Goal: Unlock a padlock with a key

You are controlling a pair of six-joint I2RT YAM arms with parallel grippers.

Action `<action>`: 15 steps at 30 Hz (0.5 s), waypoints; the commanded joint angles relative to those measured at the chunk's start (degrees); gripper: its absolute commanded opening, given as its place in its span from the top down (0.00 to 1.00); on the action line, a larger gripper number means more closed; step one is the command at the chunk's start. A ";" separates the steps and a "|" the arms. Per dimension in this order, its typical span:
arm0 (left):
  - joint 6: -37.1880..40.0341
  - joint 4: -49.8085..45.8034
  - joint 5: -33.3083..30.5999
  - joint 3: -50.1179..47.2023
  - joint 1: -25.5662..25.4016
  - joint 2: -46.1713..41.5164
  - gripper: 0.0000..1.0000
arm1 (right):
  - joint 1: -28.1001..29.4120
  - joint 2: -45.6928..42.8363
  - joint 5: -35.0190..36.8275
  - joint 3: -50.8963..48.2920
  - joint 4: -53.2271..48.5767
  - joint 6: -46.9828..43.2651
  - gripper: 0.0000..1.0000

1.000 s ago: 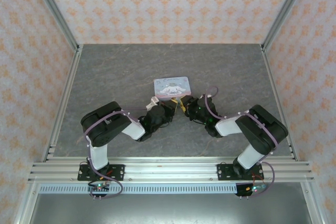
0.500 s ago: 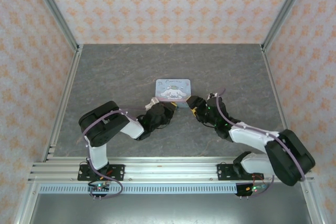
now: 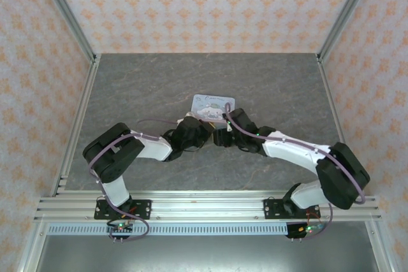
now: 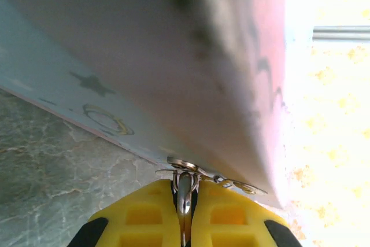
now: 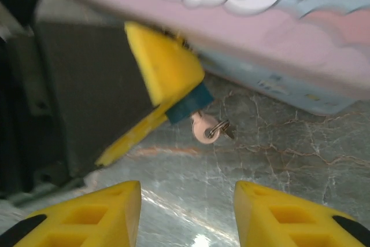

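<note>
One padlock [image 5: 188,106], one key [image 5: 202,129], one tin [image 5: 289,41]; left jaws clamp padlock; right jaws apart.

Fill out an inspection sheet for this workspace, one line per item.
Surface: grey marbled tabletop, bare around the work spot.
Job's things: small teal padlock pinched between yellow fingers; pale metal key juts from its body, with a small ring on the key's head.
Clutter: pale-blue cartoon-printed tin right behind the padlock; cannot tell if they touch.
Grippers: left gripper shut on the padlock; right gripper open, facing the key, apart from it.
Cables: purple cables loop along both arms, off the tin.
Surroundings: orange-patterned walls on three sides; aluminium frame rails at the near edge.
</note>
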 commanded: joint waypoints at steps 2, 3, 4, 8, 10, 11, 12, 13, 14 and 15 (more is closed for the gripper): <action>3.32 -5.92 4.73 2.72 0.71 -2.78 1.00 | 0.77 1.27 6.73 1.68 -4.12 -6.71 0.55; 3.31 -6.21 5.04 2.84 0.83 -2.94 1.00 | 0.77 1.37 7.22 1.55 -3.85 -6.87 0.56; 3.39 -6.27 5.34 2.87 0.91 -3.08 1.00 | 0.77 1.34 7.66 1.45 -3.64 -7.04 0.57; 3.80 -7.12 6.17 3.71 0.96 -3.03 1.00 | 0.81 1.53 8.11 1.70 -3.13 -7.48 0.58; 3.77 -7.25 6.40 4.00 0.92 -2.80 1.00 | 0.94 1.72 8.13 2.31 -3.02 -7.93 0.58; 3.84 -7.22 6.57 4.08 0.91 -2.71 1.00 | 0.95 1.97 8.17 2.61 -3.10 -8.08 0.58; 3.78 -7.21 6.61 4.20 0.91 -2.60 1.00 | 1.02 2.39 8.17 3.09 -3.30 -8.30 0.58; 3.73 -7.21 6.70 4.24 0.96 -2.51 1.00 | 1.10 2.82 8.14 3.69 -3.53 -8.54 0.58; 3.71 -7.20 6.68 4.32 0.92 -2.56 1.00 | 1.16 3.25 8.07 4.16 -3.77 -8.67 0.58; 3.70 -7.12 6.71 4.33 0.94 -2.56 1.00 | 1.28 3.78 8.19 4.76 -4.04 -8.80 0.58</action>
